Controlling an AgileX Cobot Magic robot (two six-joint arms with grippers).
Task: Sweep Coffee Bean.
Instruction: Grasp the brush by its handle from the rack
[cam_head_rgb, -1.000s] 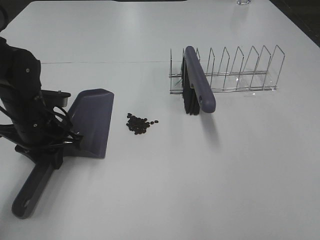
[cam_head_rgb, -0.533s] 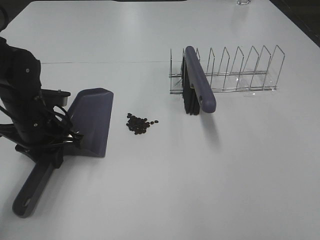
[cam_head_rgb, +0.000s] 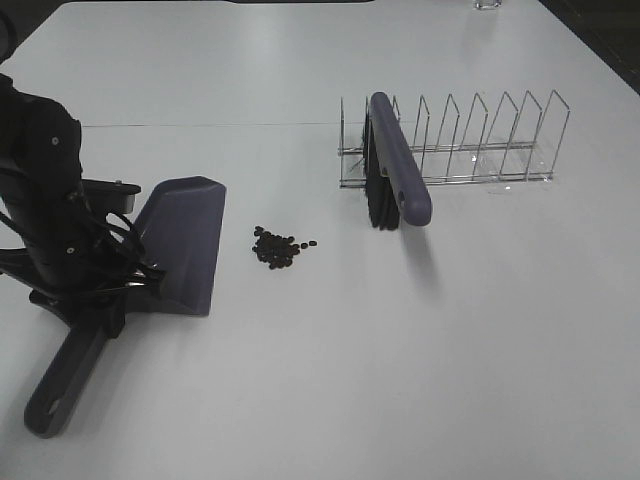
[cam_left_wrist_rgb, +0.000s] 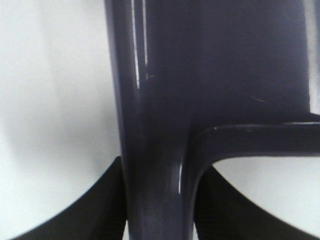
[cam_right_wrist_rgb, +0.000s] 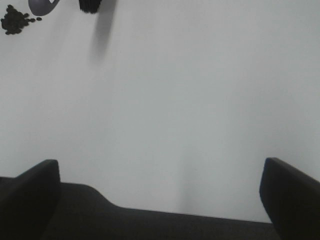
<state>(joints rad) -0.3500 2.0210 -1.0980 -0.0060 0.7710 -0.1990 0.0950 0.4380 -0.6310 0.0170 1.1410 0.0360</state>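
Observation:
A small pile of dark coffee beans (cam_head_rgb: 279, 249) lies on the white table, just right of the blade of the purple dustpan (cam_head_rgb: 185, 240). My left gripper (cam_head_rgb: 98, 305) is shut on the dustpan's handle (cam_left_wrist_rgb: 155, 150), with a black finger (cam_left_wrist_rgb: 95, 210) on each side, and the dustpan rests on the table. A purple brush (cam_head_rgb: 398, 170) with black bristles stands in a wire rack (cam_head_rgb: 480, 150). My right gripper (cam_right_wrist_rgb: 160, 165) is open and empty over bare table. It is out of the exterior view. Its wrist view shows the beans (cam_right_wrist_rgb: 15, 20) far off.
The wire rack stands at the back right, with the brush in its leftmost slot. The dustpan's long handle (cam_head_rgb: 65, 385) reaches toward the table's front left. My left arm (cam_head_rgb: 45, 190) rises over the handle. A thin seam line (cam_head_rgb: 200, 125) crosses the table.

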